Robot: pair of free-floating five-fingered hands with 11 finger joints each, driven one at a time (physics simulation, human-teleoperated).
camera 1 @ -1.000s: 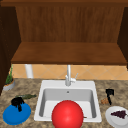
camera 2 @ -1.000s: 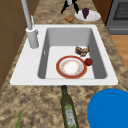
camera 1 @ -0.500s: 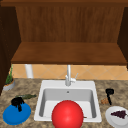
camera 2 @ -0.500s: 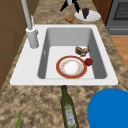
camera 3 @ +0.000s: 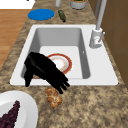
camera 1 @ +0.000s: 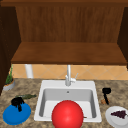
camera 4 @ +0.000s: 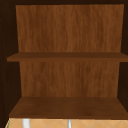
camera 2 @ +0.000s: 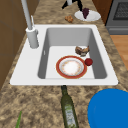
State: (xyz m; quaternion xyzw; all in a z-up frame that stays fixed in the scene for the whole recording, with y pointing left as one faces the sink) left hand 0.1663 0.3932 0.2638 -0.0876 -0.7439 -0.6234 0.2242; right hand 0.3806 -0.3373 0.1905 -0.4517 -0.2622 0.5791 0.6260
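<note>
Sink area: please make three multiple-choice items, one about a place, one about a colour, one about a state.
1. Where does the green bottle lie?
A. in the basin
B. on the counter beside the blue plate
C. on the shelf

2. What colour is the rim of the plate in the sink?
A. red
B. yellow
C. grey

3. How is the right hand?
A. curled round the faucet
B. holding the grapes
C. open, fingers pointing down at the pastry

Answers: 1 B, the left side view shows it next to the blue plate. 2 A, a red ring surrounds the white centre. 3 C, the right side view shows straight fingers above the pastry.
</note>
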